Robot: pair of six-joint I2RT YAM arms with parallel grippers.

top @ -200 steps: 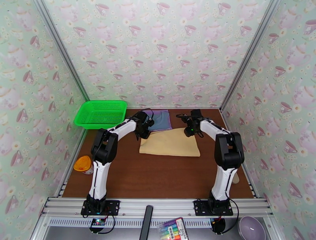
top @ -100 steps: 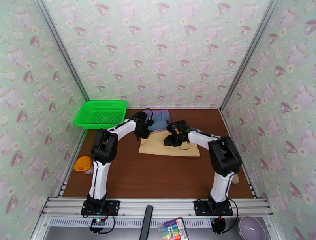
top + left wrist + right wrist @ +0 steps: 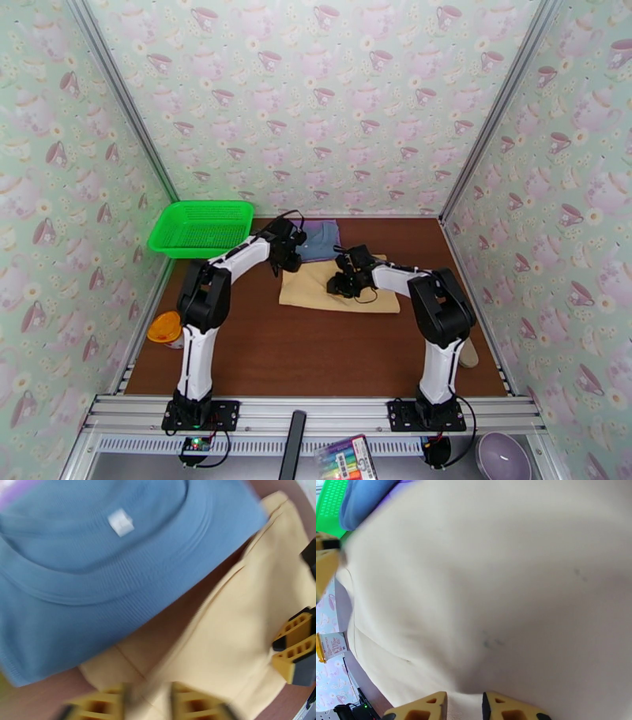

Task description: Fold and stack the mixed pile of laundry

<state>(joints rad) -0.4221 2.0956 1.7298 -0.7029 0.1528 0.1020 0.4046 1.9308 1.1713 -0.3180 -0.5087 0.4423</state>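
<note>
The tan-yellow garment (image 3: 347, 294) lies flat near the middle of the counter (image 3: 316, 351) as a wide rectangle. At its 12 o'clock, close against its far edge, sits the folded slate-blue shirt (image 3: 322, 241), with a sliver of the purple T-shirt (image 3: 12, 492) beneath it.

The left tool (image 3: 288, 254) hangs over the tan garment's 10 o'clock corner with its fingers parted and nothing between them, so it is released. The right tool (image 3: 342, 282) is pressed low on the cloth, a little toward 11 o'clock from the middle. Its jaws stand narrowly apart and cloth swells toward the gap. The fingers are cut off at the frame's edge, so I cannot tell whether it has a pinch.

The step in hand looks like another fold of the tan garment before it joins the stack. To do it well:
- Each tool should take a corner of the same edge and catch every layer.
- Lift low and carry the edge across evenly.
- Lay it edge on edge and let go together.

A pinch in mid-cloth is likely to bunch the fabric. The left tool should also stay clear of the blue shirt so it does not drag the stack askew.
</note>
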